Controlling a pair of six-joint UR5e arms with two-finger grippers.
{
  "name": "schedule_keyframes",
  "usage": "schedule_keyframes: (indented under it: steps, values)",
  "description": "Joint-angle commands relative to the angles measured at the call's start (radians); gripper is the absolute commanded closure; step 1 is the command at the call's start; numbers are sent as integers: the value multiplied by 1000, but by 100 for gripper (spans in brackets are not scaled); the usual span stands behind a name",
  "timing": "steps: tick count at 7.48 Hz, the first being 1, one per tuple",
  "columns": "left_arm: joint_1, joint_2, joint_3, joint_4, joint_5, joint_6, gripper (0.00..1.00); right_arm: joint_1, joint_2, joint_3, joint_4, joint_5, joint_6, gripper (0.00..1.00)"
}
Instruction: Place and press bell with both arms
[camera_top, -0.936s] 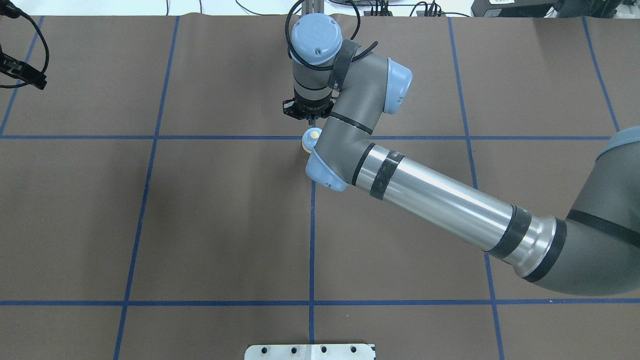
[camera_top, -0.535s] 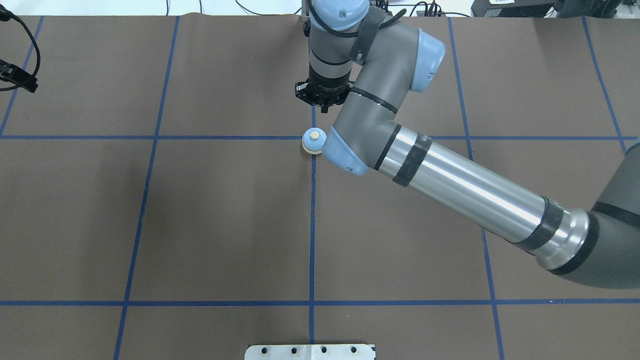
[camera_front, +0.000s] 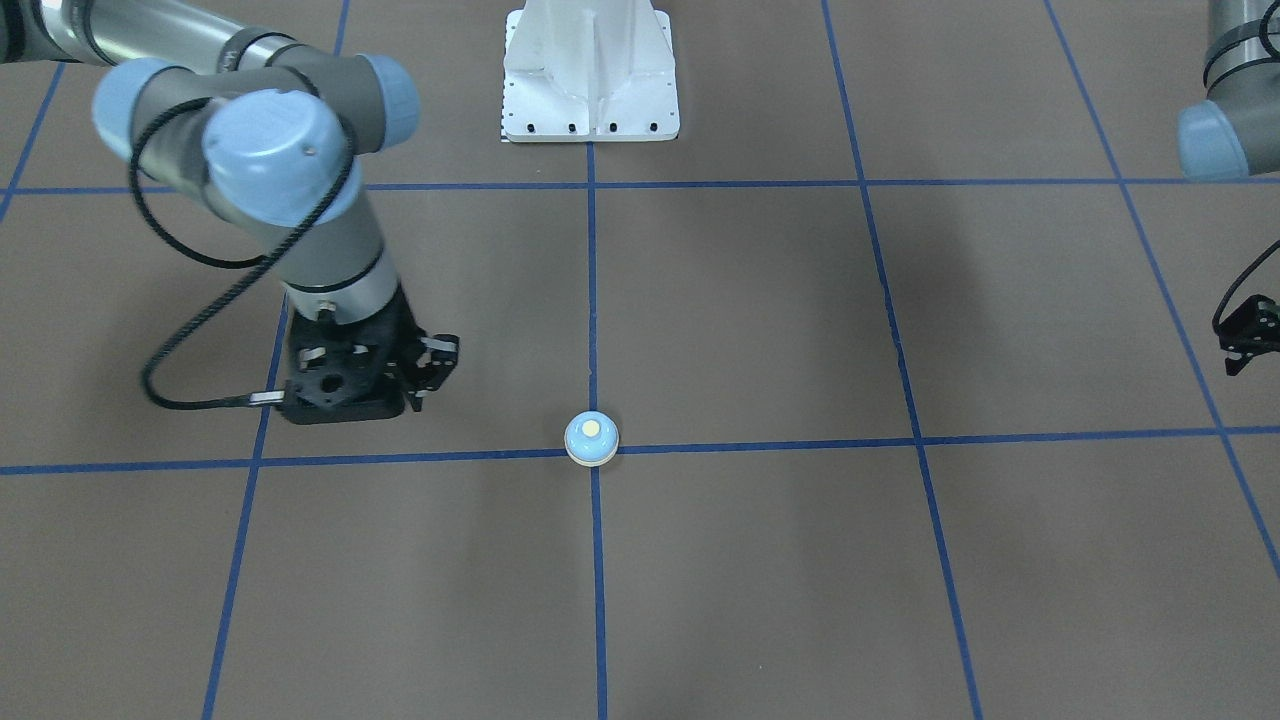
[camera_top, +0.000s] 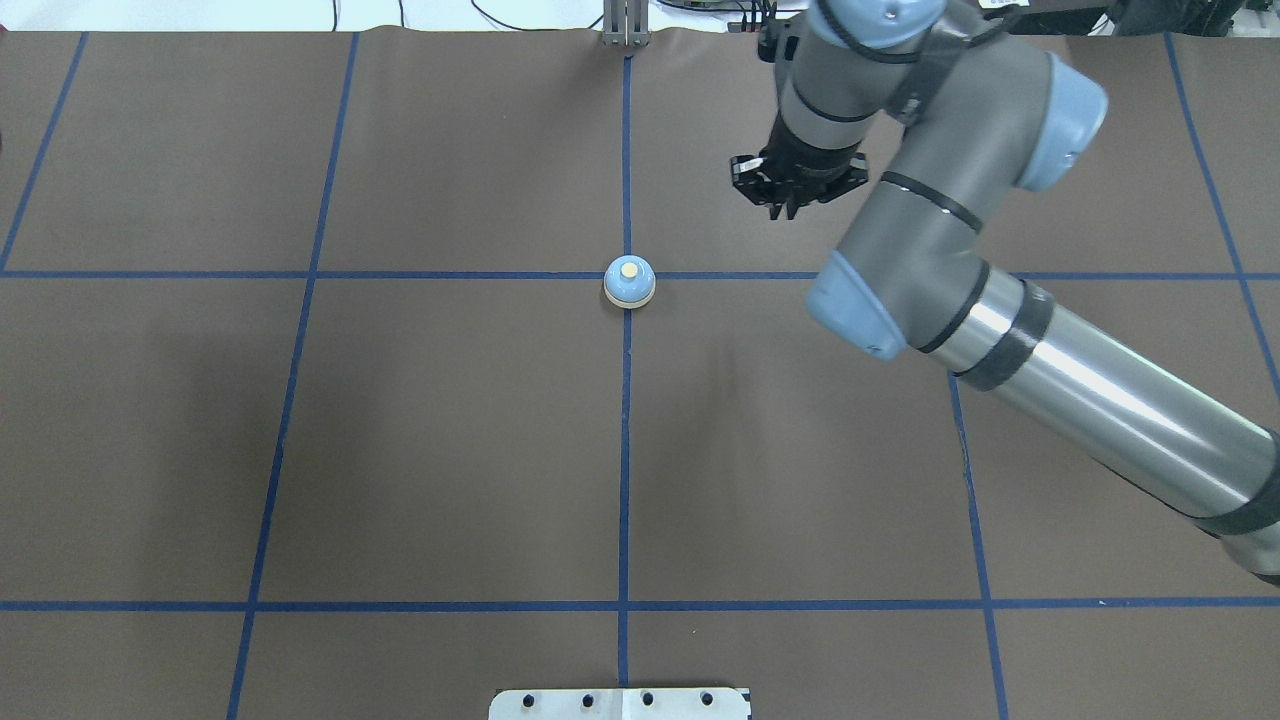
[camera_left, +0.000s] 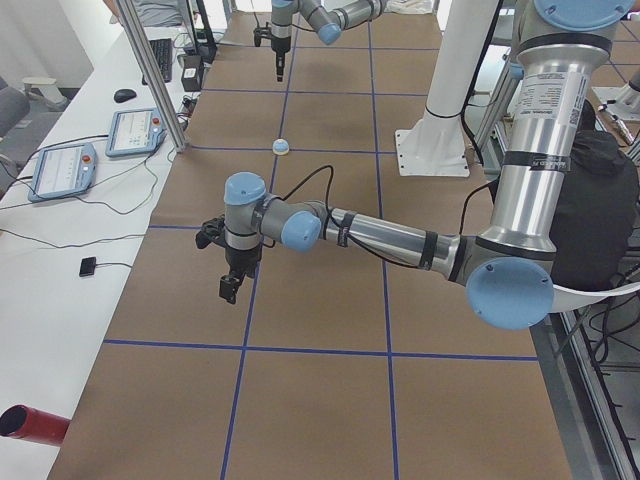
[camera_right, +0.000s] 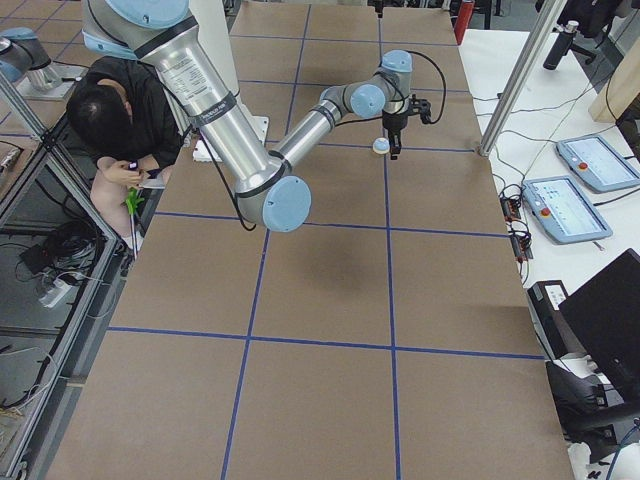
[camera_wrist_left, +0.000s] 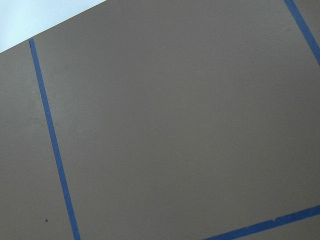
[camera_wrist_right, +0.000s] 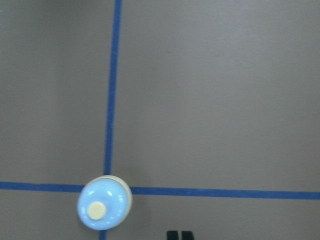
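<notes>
The right gripper (camera_top: 788, 207) hangs with its fingers pointing down. In the right wrist view its two black fingertips (camera_wrist_right: 173, 235) sit side by side, a little apart, with nothing between them. It is well apart from the bell (camera_top: 629, 281), off to the bell's right and a little beyond it in the overhead view. Less than a second ago it hovered just beyond the bell, almost over it, and the wrist joint hid part of the dome. It has since swung away sideways, and the whole bell now shows.

The bell itself has not moved. It stands upright on the brown table cover (camera_top: 450, 430), right on the crossing of two blue tape lines (camera_top: 625, 450), cream button up, touched by neither gripper. Behind the gripper, the right arm (camera_top: 1010, 320) stretches back past the bell's right side to the overhead view's right edge.

The left gripper (camera_left: 228, 290) hangs far from the bell on its other side, above the cover, fingers down. Whether its fingers are apart or together cannot be told; the left wrist view shows only cover and tape. A moment ago it still peeked into the overhead view's left edge, and it has now gone from there. The left arm (camera_left: 400, 235) reaches out low over the cover.
</notes>
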Motion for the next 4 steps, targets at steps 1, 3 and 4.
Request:
schedule_keyframes:
  steps: [1,3,4]
  values:
    - [-77,82,-58,29,-80,62,0,150,-124,43,-109,48,-339,0]
    - [-184,82,-58,176,-105,250,0,326,-241,39,-116,215,-577,0]
    - [-235,82,-49,215,-107,319,0,412,-328,52,-111,287,-651,0]
